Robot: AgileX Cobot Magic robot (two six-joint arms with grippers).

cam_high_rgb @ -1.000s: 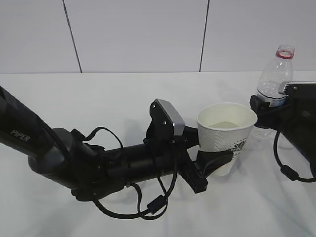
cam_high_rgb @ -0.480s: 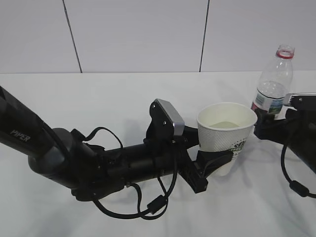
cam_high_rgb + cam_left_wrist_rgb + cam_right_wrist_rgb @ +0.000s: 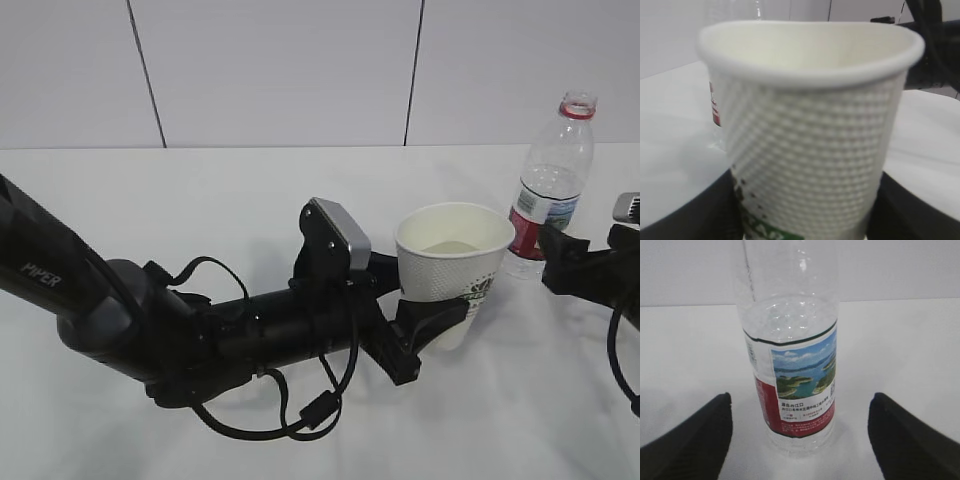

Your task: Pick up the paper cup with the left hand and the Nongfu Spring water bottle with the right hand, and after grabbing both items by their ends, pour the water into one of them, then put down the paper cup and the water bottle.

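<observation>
Bottle [image 3: 553, 170] stood upright on table [image 3: 200, 190], far right, released; right claw [image 3: 800, 432] spread, clear of it. Cup [image 3: 452, 270], centre, pinched low by left claw [image 3: 425, 325]. Remaining: release cup.

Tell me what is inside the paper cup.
The paper cup, clamped low by the left gripper, shows a cream inner wall and a pale level patch low down, possibly water. Its rim hides the near inner wall, and the left wrist view shows only the upper inside.
</observation>
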